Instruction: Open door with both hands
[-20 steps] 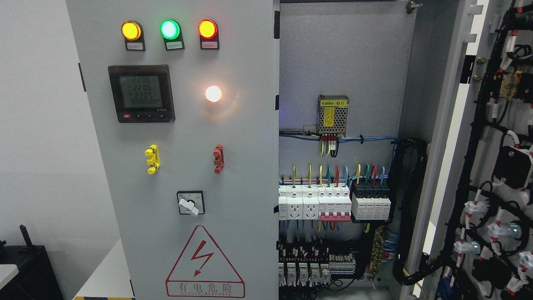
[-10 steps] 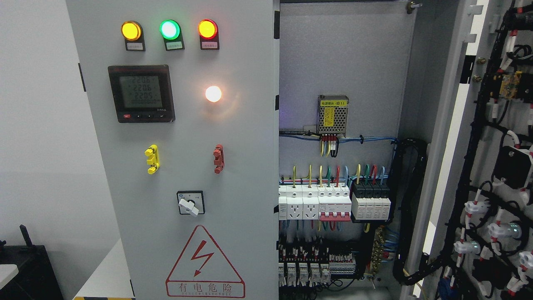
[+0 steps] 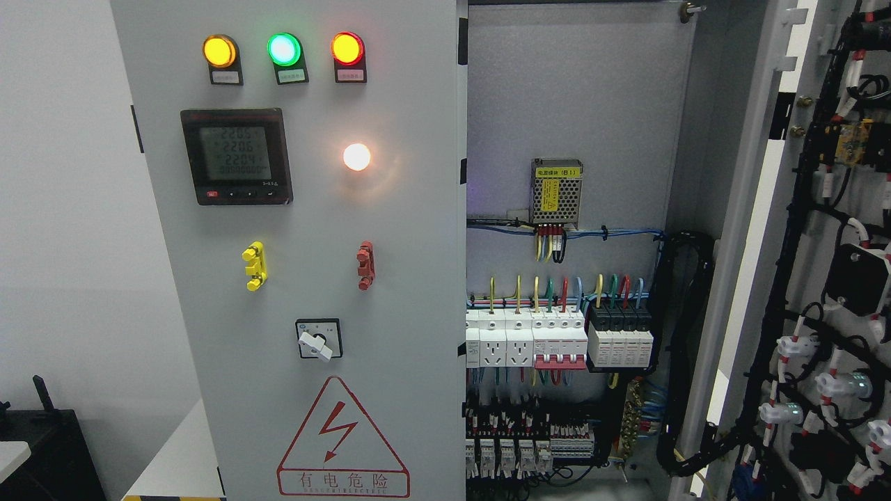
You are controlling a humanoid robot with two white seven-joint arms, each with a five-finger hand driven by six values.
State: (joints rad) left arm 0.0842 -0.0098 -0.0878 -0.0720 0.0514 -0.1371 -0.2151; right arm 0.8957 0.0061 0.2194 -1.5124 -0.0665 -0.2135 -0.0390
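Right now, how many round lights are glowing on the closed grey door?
4: a row along the top of yellow round lamp, green round lamp, red round lamp; white round lamp lower, right of the black meter.

The open right door (image 3: 821,278) runs off the frame at 3 o'clock, so only part of its wiring shows. The closed left door (image 3: 390,229) gets chopped at 12 and 6, but the warning triangle (image 3: 341,438) keeps its bottom edge. Labels under the three lamps (image 3: 284,49) are way too tiny to read. The black box (image 3: 42,452) at 8 o'clock is half cut off, can't tell what it is.
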